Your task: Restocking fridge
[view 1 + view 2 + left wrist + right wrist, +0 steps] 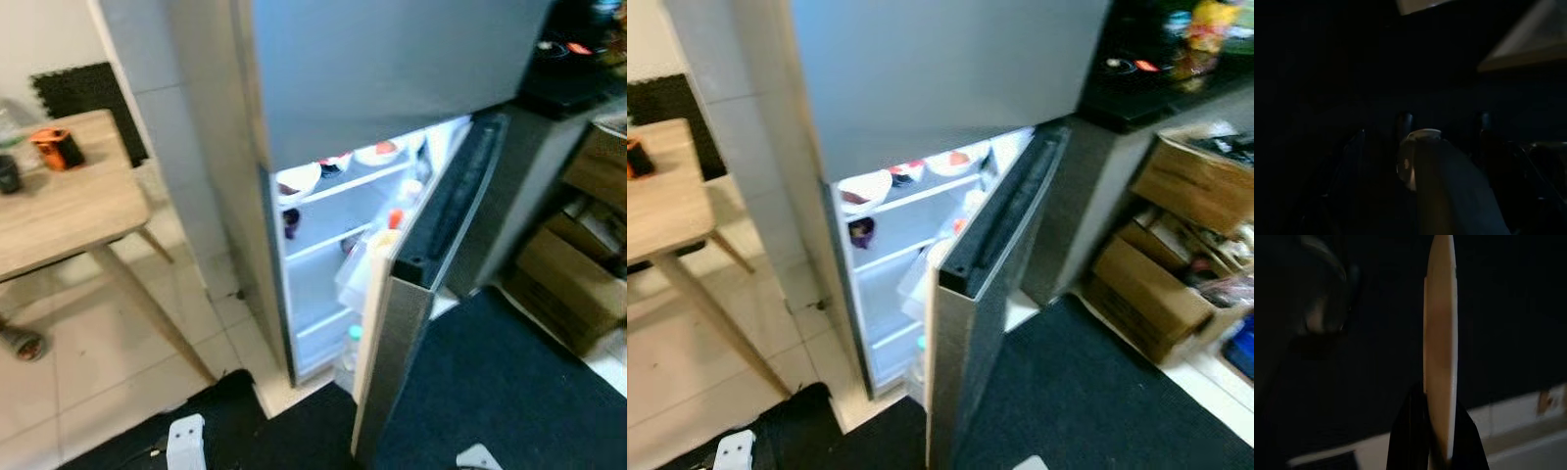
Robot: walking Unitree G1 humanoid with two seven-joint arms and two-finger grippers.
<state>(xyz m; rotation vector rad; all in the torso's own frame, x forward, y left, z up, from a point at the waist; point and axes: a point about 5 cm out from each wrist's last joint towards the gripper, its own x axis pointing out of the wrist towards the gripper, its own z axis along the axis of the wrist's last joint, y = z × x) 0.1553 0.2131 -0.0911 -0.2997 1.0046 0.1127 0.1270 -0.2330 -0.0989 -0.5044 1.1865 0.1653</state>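
Fridge [392, 78] stands straight ahead of the robot with its grey upper door closed and its lower door [431, 284] swung partly open toward the camera, so the lit white interior shows between the cabinet and the door edge. On the top lit shelf sit several white bowls [299, 179] with dark or red contents, and a small dark item [860, 231] rests on the shelf below; a bottle with a pale cap [351, 338] stands low in the door rack. The left eye view takes in more of the wooden table [69, 211] to the robot's left, with an orange object [57, 147] and a dark cup [8, 174] on it, whereas the right eye view reaches further right, to stacked cardboard boxes [1176, 245] on the floor and a dark counter [1156, 88] carrying colourful packets. A dark mat [500, 382] covers the floor before the fridge, with pale tiles [88, 352] beside it. The left wrist view is very dark; a pale, rounded container with a light rim [1422, 156] lies close before the lens, and whether the left tool is open or closed cannot be told. In the right wrist view the right tool [1432, 431] is closed on a thin, cream-coloured plate [1440, 333] seen edge-on, its two black fingers [1408, 431] pressed against either face of it, against a dark background.
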